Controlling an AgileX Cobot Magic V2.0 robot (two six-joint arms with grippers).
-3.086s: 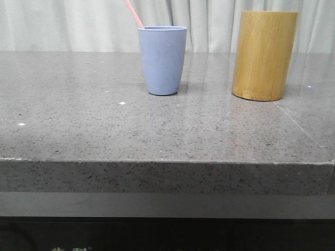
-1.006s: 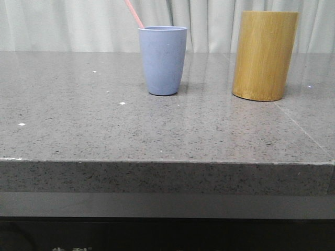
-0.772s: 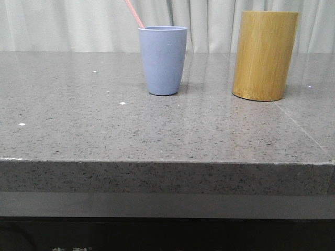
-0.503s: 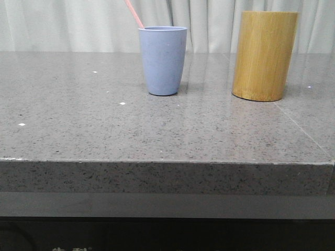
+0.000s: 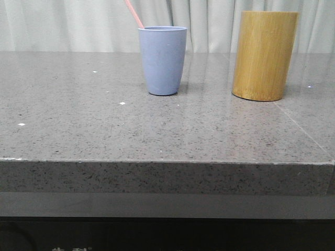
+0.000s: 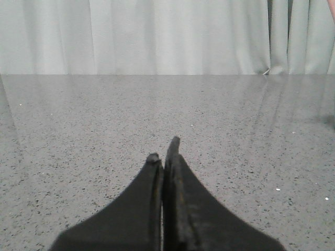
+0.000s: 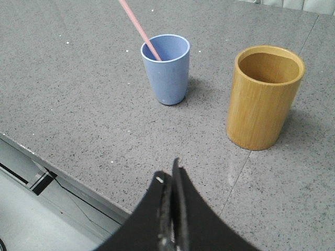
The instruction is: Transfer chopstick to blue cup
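Pale pleated curtains [image 5: 78, 26] hang behind a speckled grey stone table [image 5: 104, 136].

1. The left gripper [image 6: 165, 151] shows only in its own wrist camera — two dark fingers pressed flat together, nothing between them, their tips pointing toward 12 o'clock in that picture.
2. It hangs low, its fingers level.
3. The right gripper [image 7: 168, 175] is likewise pressed closed, the two black fingers meeting along a thin seam and holding nothing.
4. It sits higher — tilted downward.
5. Neither arm appears in the front camera.
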